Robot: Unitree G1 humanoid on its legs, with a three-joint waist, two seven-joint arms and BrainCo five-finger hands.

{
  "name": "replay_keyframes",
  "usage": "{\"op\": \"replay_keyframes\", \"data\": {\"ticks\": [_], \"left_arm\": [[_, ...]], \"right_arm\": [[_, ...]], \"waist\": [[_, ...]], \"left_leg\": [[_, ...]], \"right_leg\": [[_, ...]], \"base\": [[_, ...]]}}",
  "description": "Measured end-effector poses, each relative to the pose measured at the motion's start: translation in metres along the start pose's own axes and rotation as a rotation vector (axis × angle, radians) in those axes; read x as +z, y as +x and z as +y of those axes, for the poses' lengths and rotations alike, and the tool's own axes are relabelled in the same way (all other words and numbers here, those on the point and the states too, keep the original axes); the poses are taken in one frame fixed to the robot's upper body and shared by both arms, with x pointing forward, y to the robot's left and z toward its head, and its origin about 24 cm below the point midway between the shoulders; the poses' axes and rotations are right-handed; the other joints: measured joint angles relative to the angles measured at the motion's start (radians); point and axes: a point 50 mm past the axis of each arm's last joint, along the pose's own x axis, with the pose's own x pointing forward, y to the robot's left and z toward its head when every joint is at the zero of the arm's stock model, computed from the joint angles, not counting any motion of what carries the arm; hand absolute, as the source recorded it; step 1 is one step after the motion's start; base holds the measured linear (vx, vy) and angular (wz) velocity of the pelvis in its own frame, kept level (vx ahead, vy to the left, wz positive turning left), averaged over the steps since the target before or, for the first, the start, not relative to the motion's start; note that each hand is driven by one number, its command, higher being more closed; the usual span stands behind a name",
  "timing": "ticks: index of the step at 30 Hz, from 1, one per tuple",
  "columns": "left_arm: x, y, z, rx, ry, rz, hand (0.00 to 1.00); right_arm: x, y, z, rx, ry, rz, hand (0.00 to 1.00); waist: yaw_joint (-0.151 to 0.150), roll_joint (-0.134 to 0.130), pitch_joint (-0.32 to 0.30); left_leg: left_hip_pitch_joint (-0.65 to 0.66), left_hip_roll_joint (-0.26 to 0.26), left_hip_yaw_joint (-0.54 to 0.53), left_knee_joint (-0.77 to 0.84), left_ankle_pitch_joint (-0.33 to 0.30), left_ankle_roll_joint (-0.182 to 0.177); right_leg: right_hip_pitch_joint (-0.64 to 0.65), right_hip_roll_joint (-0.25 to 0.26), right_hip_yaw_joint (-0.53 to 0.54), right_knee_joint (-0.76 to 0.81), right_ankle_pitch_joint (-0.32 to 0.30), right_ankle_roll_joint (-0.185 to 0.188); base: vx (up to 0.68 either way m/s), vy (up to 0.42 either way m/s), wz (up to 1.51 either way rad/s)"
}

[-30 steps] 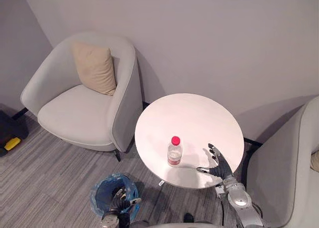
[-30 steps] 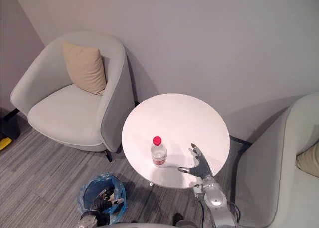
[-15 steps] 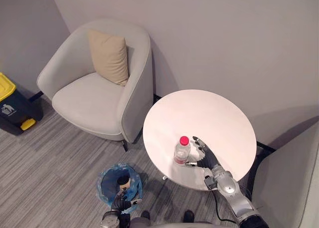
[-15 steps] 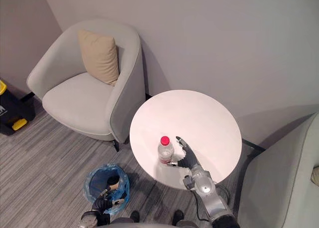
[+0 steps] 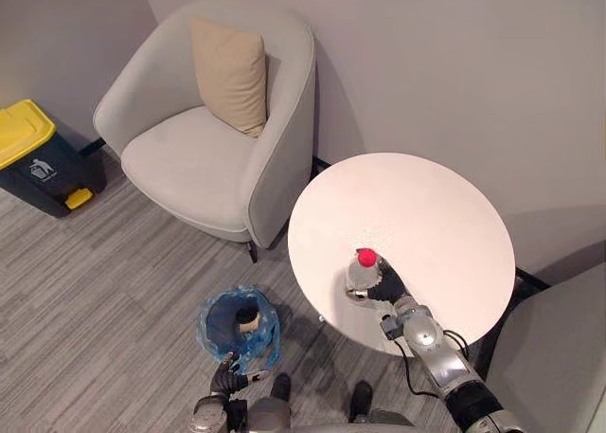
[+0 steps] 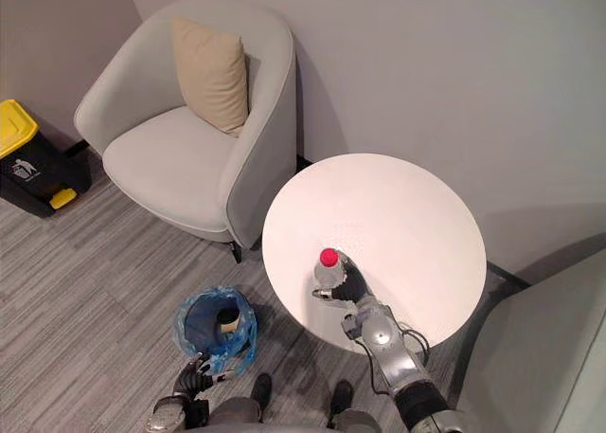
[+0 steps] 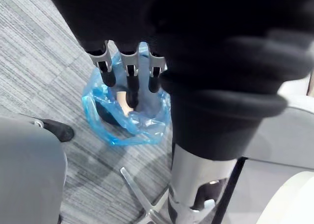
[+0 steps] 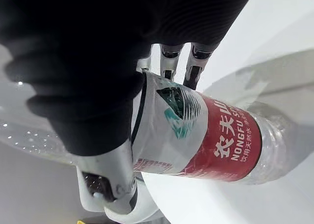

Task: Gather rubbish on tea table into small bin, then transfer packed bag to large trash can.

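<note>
Grasp is the step in hand: the right robot hand [image 5: 387, 283] curls round the clear plastic bottle with red cap [image 5: 358, 274], upright at the near-left edge of the round white table [image 5: 426, 206]. Half a second ago its fingers were spread beside the bottle. The next move calls for lifting it and carrying it left to the blue-bagged small bin [image 5: 210, 325]. The left robot hand [image 5: 225, 374] hangs relaxed and empty.

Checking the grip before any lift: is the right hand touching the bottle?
Touching. In the right wrist view the right hand curls its fingers and thumb round the bottle, pressed against its label with no gap.
</note>
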Motion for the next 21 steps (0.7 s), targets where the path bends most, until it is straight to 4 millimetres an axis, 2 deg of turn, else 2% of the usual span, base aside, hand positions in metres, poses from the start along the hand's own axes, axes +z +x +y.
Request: {"op": "replay_keyframes", "data": {"ticks": [12, 18, 21], "left_arm": [[0.010, 0.001, -0.001, 0.005, -0.026, -0.039, 0.00], [0.012, 0.001, 0.001, 0.022, -0.050, -0.050, 0.00], [0.011, 0.001, 0.003, 0.031, -0.056, -0.048, 0.00]], "right_arm": [[0.002, 0.004, -0.001, -0.030, 0.015, 0.001, 1.00], [0.026, -0.010, -0.003, -0.059, 0.055, -0.120, 1.00], [0.031, -0.015, -0.005, -0.068, 0.065, -0.149, 1.00]], "waist": [[0.004, 0.002, 0.014], [-0.001, 0.002, 0.014], [-0.001, 0.001, 0.014]], "left_leg": [[-0.009, 0.000, 0.000, 0.012, 0.000, 0.000], [0.000, 0.002, 0.005, 0.012, 0.000, 0.000], [0.017, 0.002, 0.006, 0.012, 0.000, 0.000]], "right_leg": [[-0.008, 0.000, 0.002, 0.010, -0.001, -0.001], [-0.005, 0.000, 0.008, 0.019, -0.005, -0.001], [0.010, 0.000, 0.009, 0.018, -0.005, -0.001]], "base": [[-0.02, 0.002, 0.00], [-0.01, 0.002, -0.01], [0.00, 0.000, 0.00]]}}
